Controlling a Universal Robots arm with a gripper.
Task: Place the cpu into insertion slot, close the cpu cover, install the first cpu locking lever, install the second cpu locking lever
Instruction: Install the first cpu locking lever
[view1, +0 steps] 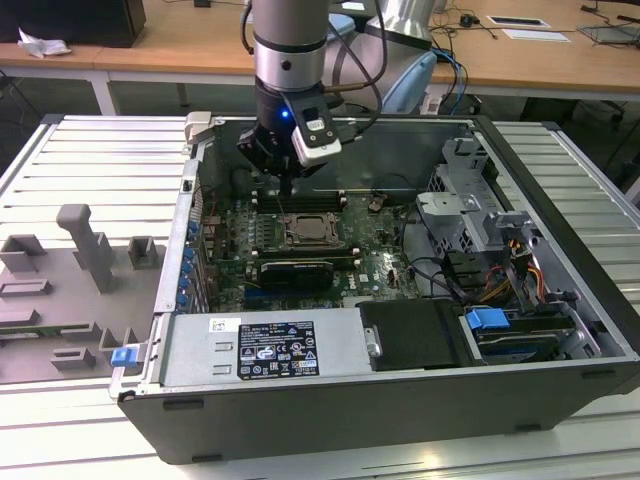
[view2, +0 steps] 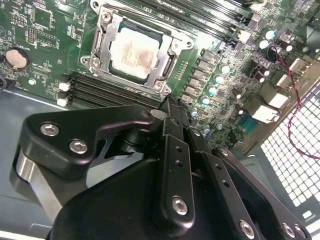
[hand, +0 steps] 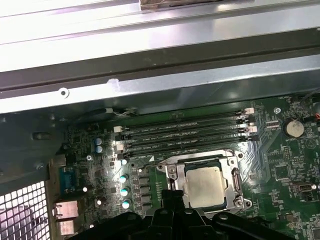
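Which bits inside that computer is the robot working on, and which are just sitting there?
For the job:
- cpu, lying in the insertion slot
- cpu cover, down around the chip
- pincer, near the slot

Just there:
- black memory slots
- round coin battery
- blue clip

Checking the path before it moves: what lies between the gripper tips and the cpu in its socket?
In the second wrist view, the long black memory slots lie between the gripper and the cpu.

cpu (view2: 131, 51) in insertion slot (view2: 102, 31)
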